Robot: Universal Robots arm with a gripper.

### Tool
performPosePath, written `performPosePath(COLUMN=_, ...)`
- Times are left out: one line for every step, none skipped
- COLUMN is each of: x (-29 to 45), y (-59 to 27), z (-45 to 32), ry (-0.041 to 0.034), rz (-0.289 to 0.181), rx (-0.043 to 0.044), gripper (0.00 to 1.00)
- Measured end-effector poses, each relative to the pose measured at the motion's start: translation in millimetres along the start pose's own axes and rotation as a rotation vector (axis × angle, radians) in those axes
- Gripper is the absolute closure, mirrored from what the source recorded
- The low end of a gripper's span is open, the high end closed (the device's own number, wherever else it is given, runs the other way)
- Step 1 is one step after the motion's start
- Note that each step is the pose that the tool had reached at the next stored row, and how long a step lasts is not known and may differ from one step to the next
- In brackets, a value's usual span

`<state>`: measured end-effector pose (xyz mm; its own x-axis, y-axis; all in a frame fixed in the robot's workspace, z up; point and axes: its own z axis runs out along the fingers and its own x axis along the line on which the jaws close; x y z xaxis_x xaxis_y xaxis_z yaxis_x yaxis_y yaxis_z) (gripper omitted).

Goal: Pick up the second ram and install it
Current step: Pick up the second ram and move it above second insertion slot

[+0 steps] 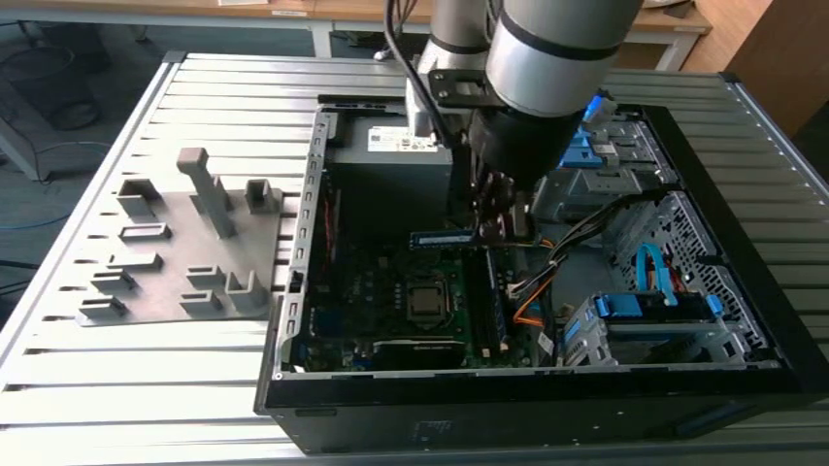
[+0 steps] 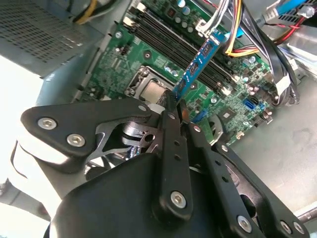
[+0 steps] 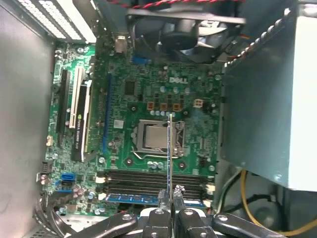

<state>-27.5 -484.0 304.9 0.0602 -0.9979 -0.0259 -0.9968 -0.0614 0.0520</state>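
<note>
A slatted metal surface [image 1: 194, 388] carries an open computer case [image 1: 518, 413] lying on its side, directly below the jaws. The arm [image 1: 557, 49] reaches down into the case. The green motherboard [image 3: 148, 84] spreads out beneath the jaws, and a grey holder tray [image 1: 175, 257] with upright blocks sits well apart from them, outside the case. The gripper [image 1: 499, 228] has its jaws drawn narrow and clamped on the middle of the second ram [image 1: 441, 238]. In both wrist views this blue stick [image 2: 198, 64] juts out from between the jaws over the board, edge-on [image 3: 170, 148] in the first wrist view, held clear above the memory slots [image 3: 148, 178] and crossing their line. The processor socket [image 3: 156, 136] lies just beyond the slots from the jaws. Another blue memory stick [image 3: 133, 197] sits seated in the slot nearest the jaws
</note>
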Motion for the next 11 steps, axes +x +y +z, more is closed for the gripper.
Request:
performPosePath(x=1.1, y=-0.1, z=1.9, ry=-0.0003, rz=0.000, rx=0.0001, gripper=0.86)
performPosePath(x=1.9, y=-0.1, z=3.7, ry=-0.0004, rz=0.000, rx=0.0001, gripper=0.86)
performPosePath(x=2.5, y=-0.1, z=5.4, ry=-0.0002, rz=0.000, rx=0.0001, gripper=0.86)
performPosePath(x=2.8, y=-0.1, z=7.1, ry=-0.0001, rz=0.000, rx=0.0000, gripper=0.86)
performPosePath(x=2.8, y=-0.2, z=7.9, ry=-0.0001, rz=0.000, rx=0.0000, gripper=0.86)
performPosePath(x=2.9, y=-0.3, z=8.1, ry=0.0001, rz=0.000, rx=-0.0001, gripper=0.86)
performPosePath(x=2.9, y=-0.3, z=8.1, ry=0.0002, rz=0.000, rx=-0.0001, gripper=0.86)
performPosePath(x=2.9, y=-0.3, z=8.4, ry=0.0000, rz=0.000, rx=0.0000, gripper=0.86)
performPosePath(x=2.9, y=-0.3, z=8.5, ry=0.0000, rz=0.000, rx=0.0000, gripper=0.86)
performPosePath(x=2.9, y=-0.3, z=8.5, ry=0.0000, rz=0.000, rx=0.0000, gripper=0.86)
performPosePath(x=2.9, y=-0.3, z=8.5, ry=0.0000, rz=0.000, rx=0.0000, gripper=0.86)
